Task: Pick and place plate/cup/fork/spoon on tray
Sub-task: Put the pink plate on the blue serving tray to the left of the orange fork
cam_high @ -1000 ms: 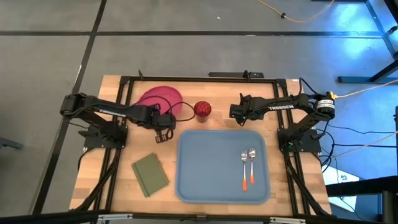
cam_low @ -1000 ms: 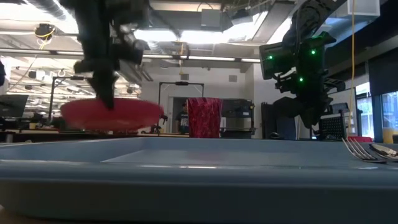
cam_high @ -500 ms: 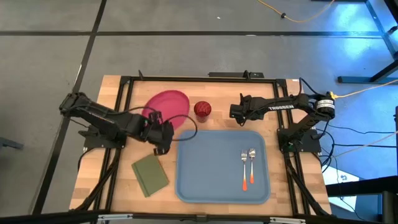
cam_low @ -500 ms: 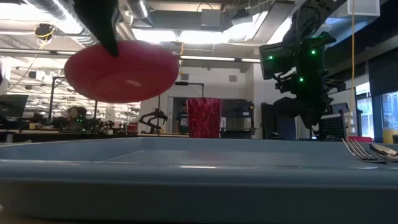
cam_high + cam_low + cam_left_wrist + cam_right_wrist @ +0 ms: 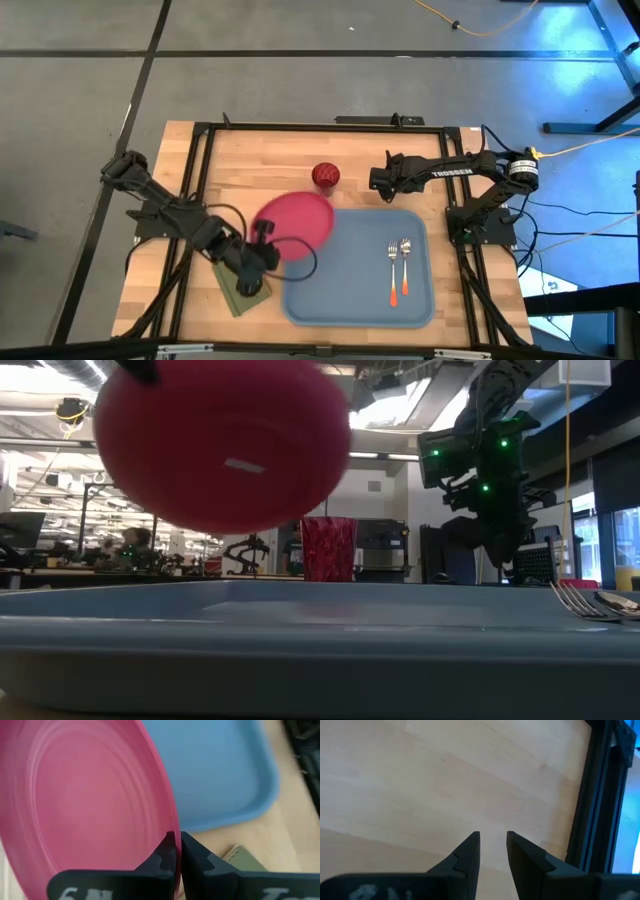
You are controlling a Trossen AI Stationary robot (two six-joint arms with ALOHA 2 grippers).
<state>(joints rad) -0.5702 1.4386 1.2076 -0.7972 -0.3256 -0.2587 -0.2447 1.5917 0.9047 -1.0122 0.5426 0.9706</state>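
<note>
moved: plate [image 5: 295, 223] gone from surface's back edge left of cup, now lifted and carried toward tray's back-left corner; left arm swung from back-left area down toward surface's front-left part; right arm, cup, fork, spoon unchanged
plate: magenta-pink, off the surface, tilted, partly over tray's back-left corner, partly over bare wood; looms large and high in low view [image 5: 222, 445]; fills most of left wrist view [image 5: 85, 805]
left gripper [image 5: 262, 238]: fingers [image 5: 192, 860] pinching plate rim, one on each face; sits over surface's front-left part, just off tray's left edge, above olive-green square
right gripper [image 5: 374, 181]: waiting near surface's back edge, behind tray's back-right part; fingers [image 5: 467, 854] slightly spread, holding nothing, bare wood underneath
tray [image 5: 330, 290]: light-blue, front-centre of surface, toward right; rim across low view foreground [image 5: 300, 650]; corner seen in left wrist view [image 5: 225, 780]
cup [image 5: 325, 176]: dark red, upright on wood behind tray's back edge, between plate and right gripper, apart from both; seen beyond tray in low view [image 5: 328, 548]
fork [image 5: 393, 265]: inside tray, right half, tines toward back, orange end toward front; tines at low view right edge [image 5: 578, 600]
spoon [image 5: 405, 262]: just beside fork on its right, parallel, bowl toward back
olive-green square [image 5: 240, 285]: front-left of surface, left of tray, partly hidden under left gripper
surface [image 5: 190, 290]: light wood, black frame rails at sides
</note>
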